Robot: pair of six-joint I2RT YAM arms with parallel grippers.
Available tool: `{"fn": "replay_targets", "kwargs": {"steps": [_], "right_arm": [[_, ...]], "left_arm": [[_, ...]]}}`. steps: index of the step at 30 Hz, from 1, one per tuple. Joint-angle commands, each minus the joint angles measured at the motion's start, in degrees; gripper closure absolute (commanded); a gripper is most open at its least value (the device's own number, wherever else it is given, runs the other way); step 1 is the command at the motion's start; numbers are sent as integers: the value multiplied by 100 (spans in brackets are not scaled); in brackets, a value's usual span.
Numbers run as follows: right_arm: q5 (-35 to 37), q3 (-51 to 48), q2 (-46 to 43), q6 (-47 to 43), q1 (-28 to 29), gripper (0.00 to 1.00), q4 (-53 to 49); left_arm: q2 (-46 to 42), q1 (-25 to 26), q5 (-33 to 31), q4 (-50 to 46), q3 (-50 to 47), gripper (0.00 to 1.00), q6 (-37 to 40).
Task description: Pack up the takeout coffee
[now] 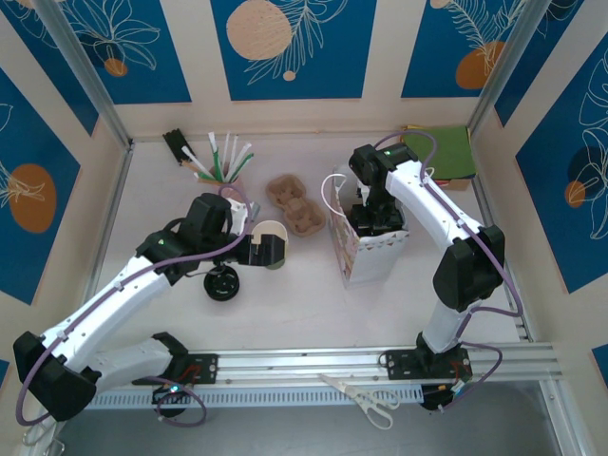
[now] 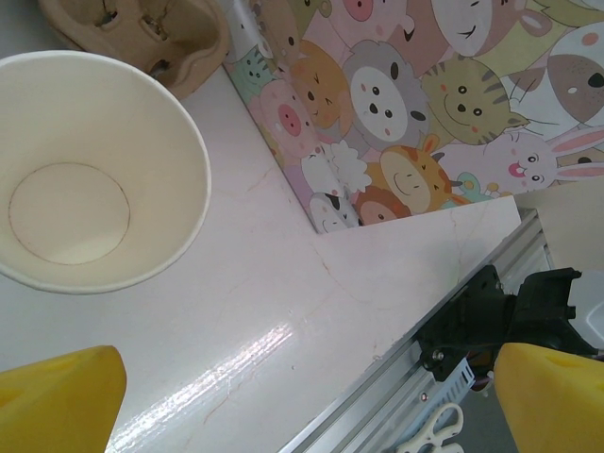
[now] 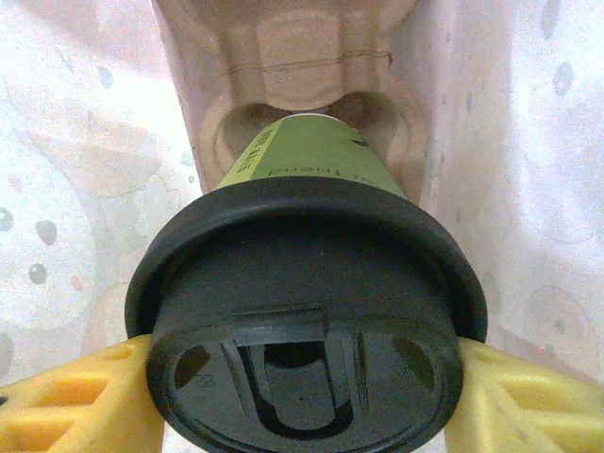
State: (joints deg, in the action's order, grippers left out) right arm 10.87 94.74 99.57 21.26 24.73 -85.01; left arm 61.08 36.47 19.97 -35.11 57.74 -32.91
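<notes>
While the right gripper (image 3: 302,396) clamps its yellow fingers (image 3: 75,401) on either side of the takeout coffee (image 3: 302,283), a small olive-green paper cup under a round black plastic lid, that cup hangs low inside the tall white paper bag (image 1: 372,256); its foot meets a socket of a moulded brown pulp carrier (image 3: 302,57); whether it is fully seated I cannot tell.

Risks, as I judge them: let go before the foot is home, and the cup tips against the bag wall; the squeeze lands just under the lid's rim, so too much force could pop the lid or dent the thin paper; fingers pulled up carelessly could snag the soft bag sides and drag the bag over.

Left gripper (image 2: 302,404) stands spread wide, grasping nothing, near a lidless paper cup (image 2: 94,170) that stands upright; a nudge could tip it.

Textures: lid matte and stiff, with a raised sip tab; carrier fibrous, rounded, seamed; lidless cup smooth and cream inside; bag's outer face glossy, printed with cartoon animals; table (image 2: 283,311) pale, faintly veined, shiny under the light.
</notes>
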Motion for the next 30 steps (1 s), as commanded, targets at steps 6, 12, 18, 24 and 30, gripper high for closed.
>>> {"fn": "replay_targets", "kwargs": {"steps": [6, 12, 18, 24, 30], "right_arm": [[-171, 45, 28, -10, -14, 35, -92], [-190, 44, 5, 32, 23, 35, -112], [-191, -28, -16, 63, 58, 35, -91], [-208, -57, -36, 85, 71, 35, -72], [-191, -61, -36, 79, 71, 35, -75]], "left_arm": [[44, -58, 130, 57, 123, 0, 69], [62, -53, 129, 74, 114, 0, 61], [62, -60, 130, 75, 122, 0, 70], [71, -61, 148, 75, 130, 0, 70], [80, -59, 165, 75, 146, 0, 74]]}}
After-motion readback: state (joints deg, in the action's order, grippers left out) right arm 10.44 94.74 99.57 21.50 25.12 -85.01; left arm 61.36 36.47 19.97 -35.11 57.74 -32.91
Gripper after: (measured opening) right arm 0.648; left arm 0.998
